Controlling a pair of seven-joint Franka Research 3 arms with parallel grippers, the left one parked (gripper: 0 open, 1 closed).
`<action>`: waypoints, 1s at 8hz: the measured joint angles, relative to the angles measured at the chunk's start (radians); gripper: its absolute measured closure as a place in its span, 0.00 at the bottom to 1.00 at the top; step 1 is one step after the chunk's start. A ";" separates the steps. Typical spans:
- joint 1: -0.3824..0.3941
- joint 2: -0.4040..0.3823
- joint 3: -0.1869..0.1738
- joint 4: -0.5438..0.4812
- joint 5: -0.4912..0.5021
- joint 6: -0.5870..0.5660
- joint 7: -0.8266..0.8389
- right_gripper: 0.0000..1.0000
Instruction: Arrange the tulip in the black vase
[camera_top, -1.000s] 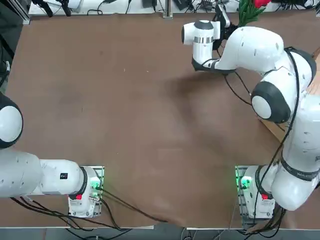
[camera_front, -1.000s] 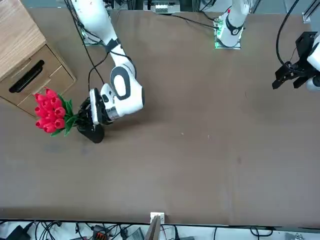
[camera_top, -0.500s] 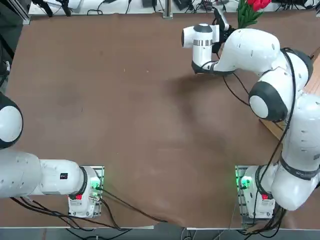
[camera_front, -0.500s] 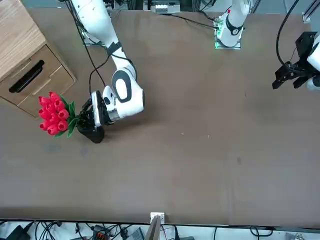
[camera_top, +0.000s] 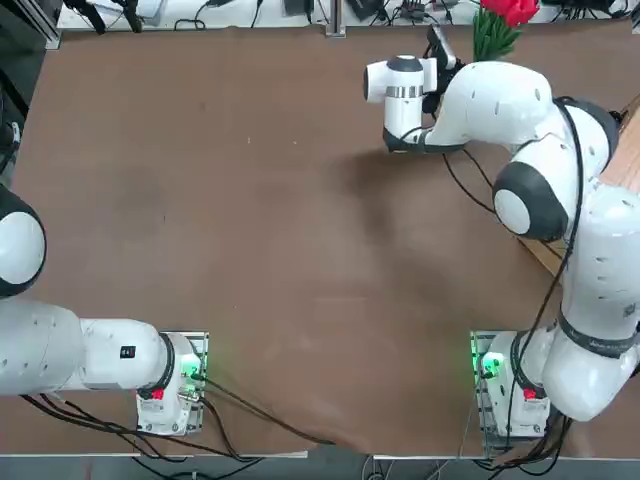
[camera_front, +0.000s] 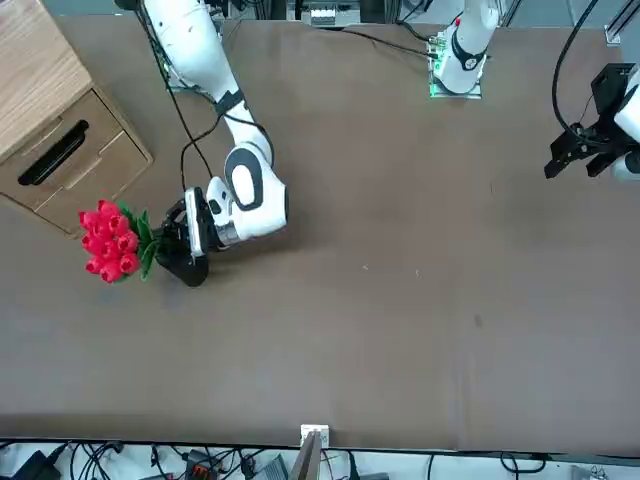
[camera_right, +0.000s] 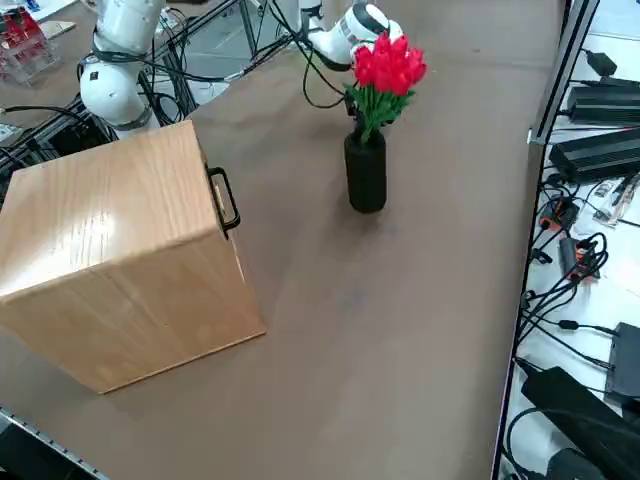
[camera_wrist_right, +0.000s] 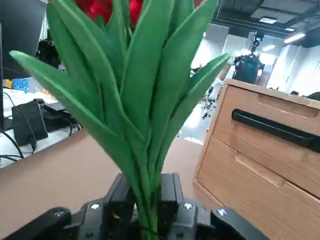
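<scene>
Tool (camera_wrist_right: 148, 184) at tulip (camera_right: 388, 68) in black vase (camera_right: 366, 174); wooden cabinet (camera_right: 125, 250) near.

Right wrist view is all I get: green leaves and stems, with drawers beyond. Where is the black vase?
Observer: The right side view has the black vase upright on the table, directly below the tulip.
Operator: Do the stems go into it?
Observer: Yes, the foliage runs down to its round mouth, with the red blooms above. The right gripper is at the stems, close to that mouth.
Operator: Is the vase against the wooden cabinet?
Observer: No, bare tabletop separates the vase from the cabinet, on its handle side.
</scene>
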 joint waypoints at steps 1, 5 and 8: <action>0.001 0.007 0.000 0.000 0.000 0.000 0.000 0.54; 0.010 0.007 0.001 0.037 -0.001 -0.023 0.000 0.00; 0.054 -0.005 0.020 0.212 0.121 -0.027 -0.112 0.00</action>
